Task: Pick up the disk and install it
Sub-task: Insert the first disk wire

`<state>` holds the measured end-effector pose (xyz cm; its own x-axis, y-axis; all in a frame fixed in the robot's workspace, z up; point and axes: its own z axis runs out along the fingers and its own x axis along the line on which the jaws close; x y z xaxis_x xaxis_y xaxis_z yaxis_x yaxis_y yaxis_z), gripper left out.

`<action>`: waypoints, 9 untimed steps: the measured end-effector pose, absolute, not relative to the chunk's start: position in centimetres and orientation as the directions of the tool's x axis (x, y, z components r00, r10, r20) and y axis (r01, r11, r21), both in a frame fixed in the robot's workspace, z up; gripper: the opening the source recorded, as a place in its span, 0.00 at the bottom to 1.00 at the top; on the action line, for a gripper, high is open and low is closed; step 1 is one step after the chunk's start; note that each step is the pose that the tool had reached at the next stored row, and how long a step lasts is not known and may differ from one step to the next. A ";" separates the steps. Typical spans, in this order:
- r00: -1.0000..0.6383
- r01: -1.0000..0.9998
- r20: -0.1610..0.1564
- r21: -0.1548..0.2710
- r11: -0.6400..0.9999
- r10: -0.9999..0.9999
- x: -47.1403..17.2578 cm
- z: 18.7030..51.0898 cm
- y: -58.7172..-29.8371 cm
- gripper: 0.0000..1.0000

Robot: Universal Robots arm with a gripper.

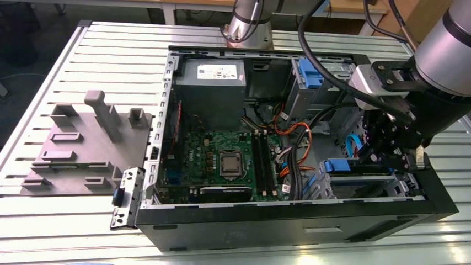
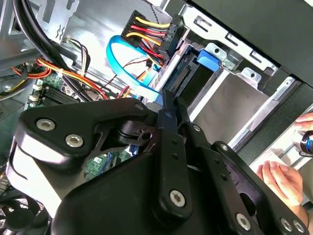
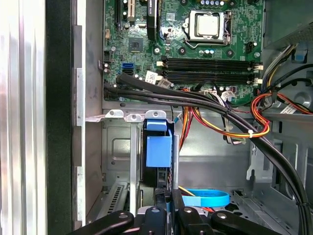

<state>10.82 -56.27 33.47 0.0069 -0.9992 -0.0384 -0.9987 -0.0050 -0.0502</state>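
Gripper (image 2: 171, 102) down inside computer case (image 1: 294, 212), fingers (image 2: 167, 132) drawn together with barely a gap, tips at rear end of disk (image 3: 159, 147). Looks like pressing, not clasping, but contact itself is hard to confirm. Disk sits on edge in drive cage (image 3: 117, 142) near case's corner on exterior view's right, blue carrier showing. Judgement: seating stage. Push straight along cage, gently, no twist. Keep clear of blue data cable (image 2: 122, 54) and power leads (image 2: 146, 29) beside connector.

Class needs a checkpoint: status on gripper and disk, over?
Gripper at edge of black disk in blue plastic carrier. Disk slotted in grey metal drive cage. Blue flat cable loop beside gripper; person's hand outside black computer case.
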 end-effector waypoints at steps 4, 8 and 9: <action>0.007 -0.999 -0.038 -0.050 -0.005 -0.999 10.8 33.4 -56.3 0.16; 0.007 -0.999 -0.038 -0.050 -0.005 -0.999 10.8 33.2 -56.3 0.16; 0.007 -0.999 -0.038 -0.050 -0.005 -0.999 10.8 33.2 -56.3 0.16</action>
